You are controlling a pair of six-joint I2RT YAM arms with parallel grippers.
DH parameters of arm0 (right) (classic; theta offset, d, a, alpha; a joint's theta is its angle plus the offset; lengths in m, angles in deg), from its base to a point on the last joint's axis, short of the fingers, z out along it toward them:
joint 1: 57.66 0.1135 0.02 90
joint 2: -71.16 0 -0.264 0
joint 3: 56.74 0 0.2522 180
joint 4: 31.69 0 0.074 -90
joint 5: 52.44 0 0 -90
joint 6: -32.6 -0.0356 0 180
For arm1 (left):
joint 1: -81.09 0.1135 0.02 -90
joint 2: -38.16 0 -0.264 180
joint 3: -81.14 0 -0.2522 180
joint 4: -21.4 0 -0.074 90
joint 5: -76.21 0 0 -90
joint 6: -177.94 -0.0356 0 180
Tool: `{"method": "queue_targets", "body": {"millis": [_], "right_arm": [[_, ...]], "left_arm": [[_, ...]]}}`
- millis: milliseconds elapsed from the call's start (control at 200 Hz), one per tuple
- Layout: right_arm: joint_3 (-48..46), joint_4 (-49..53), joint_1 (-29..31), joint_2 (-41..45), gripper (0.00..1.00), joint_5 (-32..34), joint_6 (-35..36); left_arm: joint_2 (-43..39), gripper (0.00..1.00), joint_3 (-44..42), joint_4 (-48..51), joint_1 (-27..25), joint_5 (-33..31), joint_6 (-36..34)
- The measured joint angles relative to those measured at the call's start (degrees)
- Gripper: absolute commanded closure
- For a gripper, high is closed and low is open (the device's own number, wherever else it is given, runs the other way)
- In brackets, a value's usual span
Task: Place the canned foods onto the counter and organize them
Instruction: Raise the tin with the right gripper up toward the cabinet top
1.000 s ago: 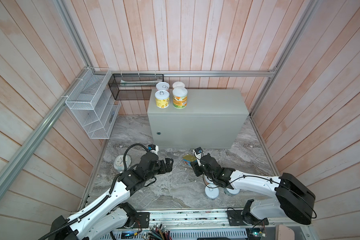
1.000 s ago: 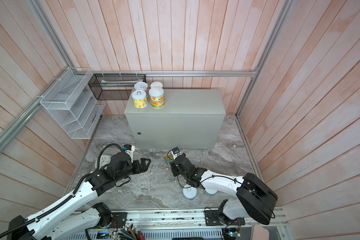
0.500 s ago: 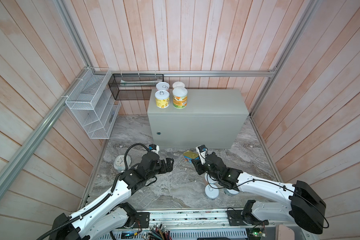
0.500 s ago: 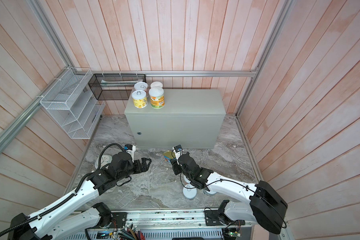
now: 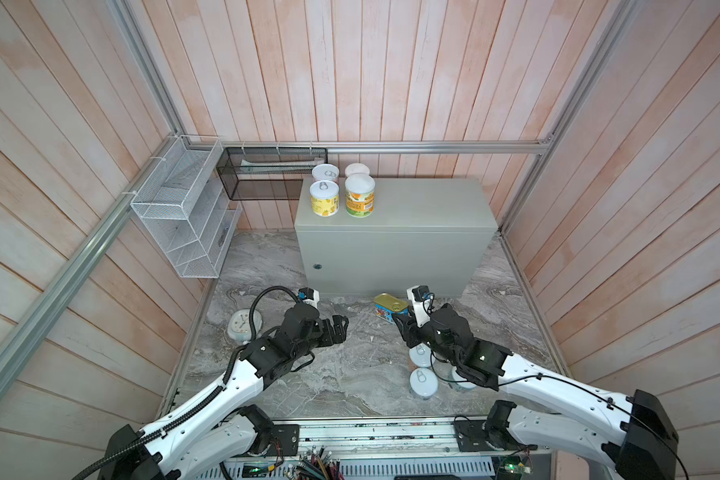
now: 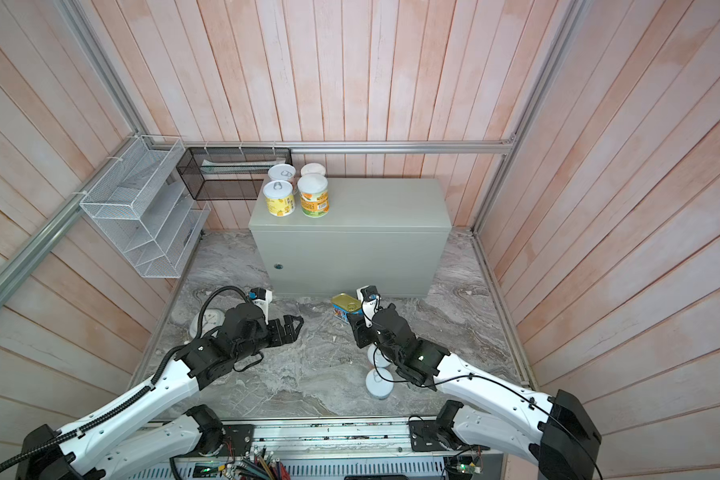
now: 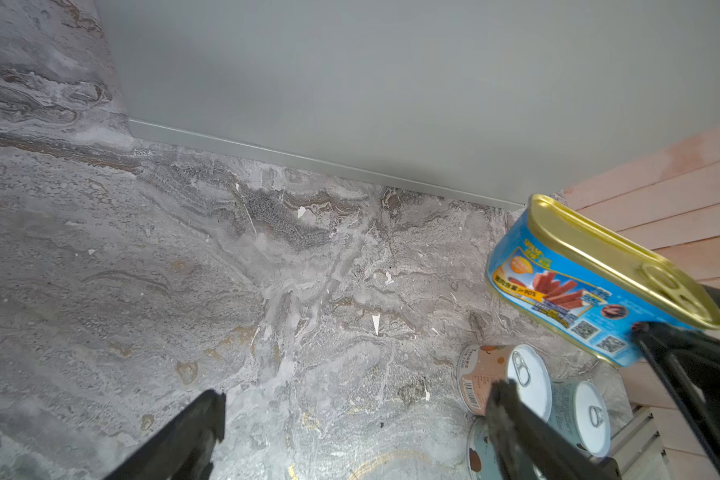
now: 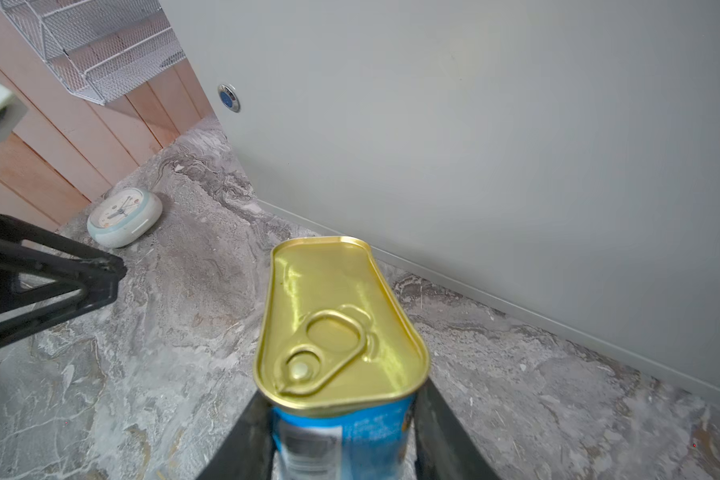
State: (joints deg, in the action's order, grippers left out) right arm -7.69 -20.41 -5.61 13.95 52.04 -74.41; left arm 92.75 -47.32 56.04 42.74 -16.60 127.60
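My right gripper (image 5: 399, 321) (image 8: 344, 415) is shut on the gold tin (image 5: 388, 306) (image 6: 345, 304) (image 8: 337, 328), a blue-labelled tin held tilted above the marble floor just in front of the counter (image 5: 425, 203) (image 6: 383, 203) (image 8: 516, 124). Several cans (image 5: 324, 199) (image 6: 313, 195) stand in a cluster on the counter's back left corner. Three more cans (image 5: 423, 381) (image 7: 491, 374) stand on the floor under my right arm. My left gripper (image 5: 340, 328) (image 6: 294, 326) (image 7: 358, 395) hovers open and empty over the floor, left of the tin (image 7: 591, 282).
A round pale-blue clock (image 5: 242, 325) (image 8: 123, 216) lies on the floor by the left wall. A white wire rack (image 5: 184, 220) and a black mesh basket (image 5: 267, 174) hang on the walls at the back left. Wooden walls close in both sides.
My right gripper has carried the gold tin a little up and toward the counter's front. The left gripper has stayed where it was, open.
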Motion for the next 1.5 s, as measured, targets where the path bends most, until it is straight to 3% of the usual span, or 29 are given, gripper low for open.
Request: {"method": "queue_targets", "body": {"millis": [770,1500], "right_arm": [[6.0,6.9,-2.1,12.3,0.63,-2.6,-0.5],[14.8,9.8,-3.4,14.4,0.63,-2.5,1.9]], "left_arm": [[3.3,0.0,-0.3,-2.5,0.0,0.9,-1.1],[-0.2,0.0,-0.7,-2.5,0.0,0.8,-1.0]]}}
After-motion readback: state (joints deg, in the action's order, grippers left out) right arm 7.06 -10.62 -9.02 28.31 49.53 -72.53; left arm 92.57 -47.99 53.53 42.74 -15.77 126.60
